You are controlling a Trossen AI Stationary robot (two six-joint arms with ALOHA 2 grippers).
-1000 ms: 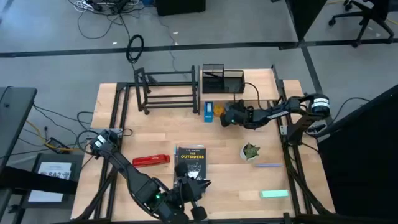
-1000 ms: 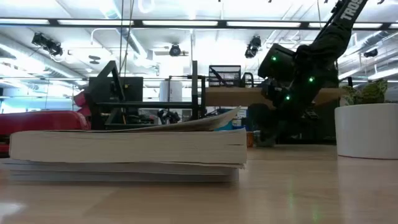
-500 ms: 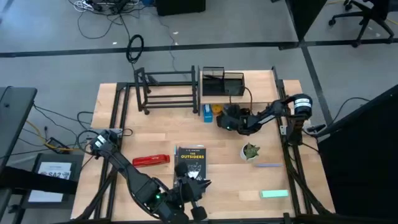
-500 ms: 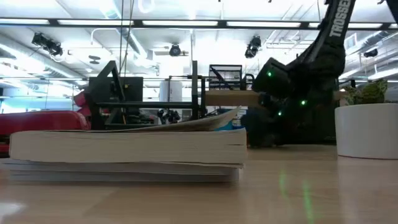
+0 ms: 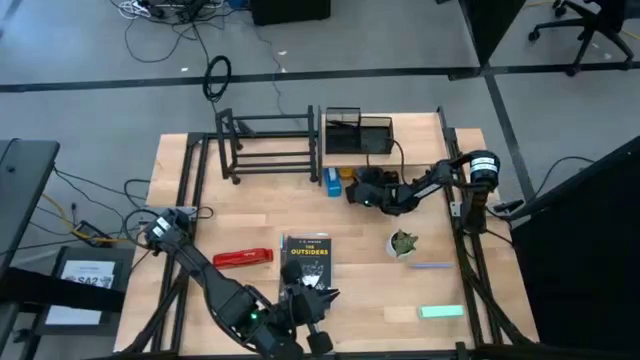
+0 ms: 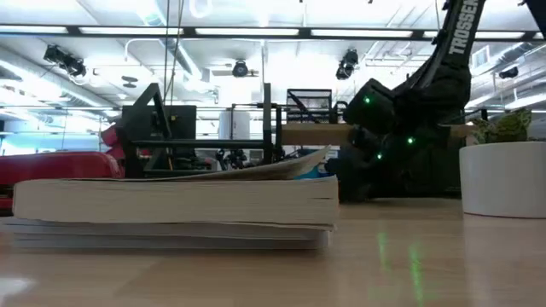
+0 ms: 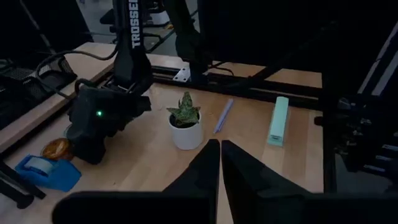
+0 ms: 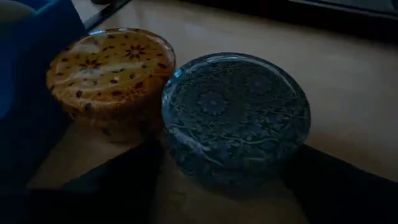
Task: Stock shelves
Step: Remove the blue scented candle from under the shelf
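The right hand [image 5: 352,190] is low over the table [image 5: 260,225], near its far edge, just in front of the black mesh organizer [image 5: 357,132]. Its wrist view shows two small round tins side by side and touching: an orange patterned tin [image 8: 111,68] and a dark blue-green patterned tin [image 8: 236,112]. The blue-green one sits between the two dark fingers [image 8: 124,180], which stand apart on either side of it; whether they press its sides cannot be told. A blue tape dispenser [image 5: 334,180] lies just beside the tins.

The left hand [image 5: 318,300] waits near the front edge of the table, its fingers [image 7: 205,168] drawn almost together with only a thin gap and nothing held. It hangs just past a paperback book [image 5: 305,257] lying flat, with a red stapler [image 5: 242,258] to the book's left.

The black metal rack [image 5: 270,145] stands at the far edge of the table, left of the organizer, and its tiers carry nothing. A small potted plant [image 5: 402,243] stands on the right, with a purple pen [image 5: 432,266] and a mint-green bar [image 5: 441,312] nearer the front.
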